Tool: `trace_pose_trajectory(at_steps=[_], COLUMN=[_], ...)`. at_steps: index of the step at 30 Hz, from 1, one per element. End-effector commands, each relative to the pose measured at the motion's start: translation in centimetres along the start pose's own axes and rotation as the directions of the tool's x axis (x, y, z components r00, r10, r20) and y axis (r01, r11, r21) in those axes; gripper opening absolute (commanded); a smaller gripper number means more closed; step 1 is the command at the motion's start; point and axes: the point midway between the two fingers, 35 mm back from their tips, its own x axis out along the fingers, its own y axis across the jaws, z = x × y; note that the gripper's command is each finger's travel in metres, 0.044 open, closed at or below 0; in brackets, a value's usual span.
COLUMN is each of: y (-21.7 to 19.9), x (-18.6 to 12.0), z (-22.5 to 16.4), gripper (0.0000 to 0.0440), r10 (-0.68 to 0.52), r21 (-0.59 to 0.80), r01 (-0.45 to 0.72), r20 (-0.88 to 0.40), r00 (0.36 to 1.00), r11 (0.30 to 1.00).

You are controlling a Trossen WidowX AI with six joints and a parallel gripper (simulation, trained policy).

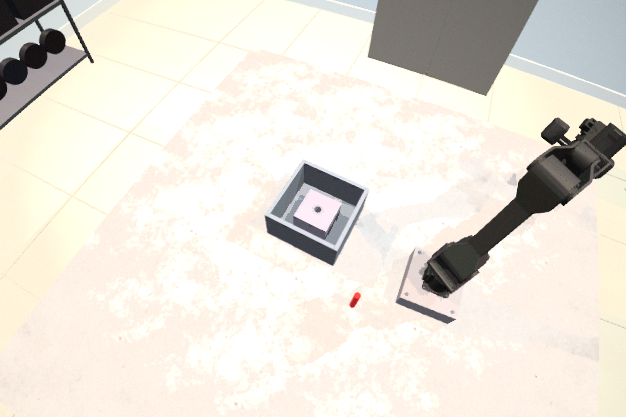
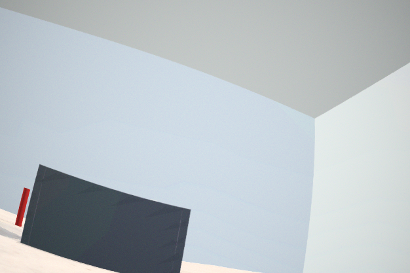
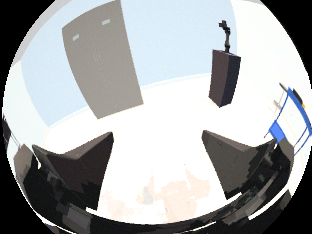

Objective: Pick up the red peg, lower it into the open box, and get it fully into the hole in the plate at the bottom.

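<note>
One red peg [image 1: 354, 300] [image 2: 22, 207], upright, well apart from the wide, unladen fingers; probably light, stiff, smooth; grasp mid-shaft.

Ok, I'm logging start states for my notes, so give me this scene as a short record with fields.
red cylindrical peg: upright, outside the box
dark grey square box: open-topped
pale pink square plate: inside box, hole unfilled
black two-fingered gripper: open, nothing held
peg insertion: not done
</note>
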Motion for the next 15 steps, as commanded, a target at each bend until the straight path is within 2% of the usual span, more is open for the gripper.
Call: trace_pose_trajectory(at_steps=[1, 8, 15], y=[5.1, 14.3, 22.9], x=[1.1, 1.6, 0.0], z=[-1.2, -3.6, -6.1], gripper=[0.0440, 0.0440, 0.0440], r10=[0.035, 0.091, 0.133], r21=[0.027, 0.043, 0.026], r01=[-0.033, -0.084, -0.131], r20=[-0.071, -0.194, -0.301], r00=[0.997, 0.977, 0.944], r11=[0.999, 0.996, 0.991])
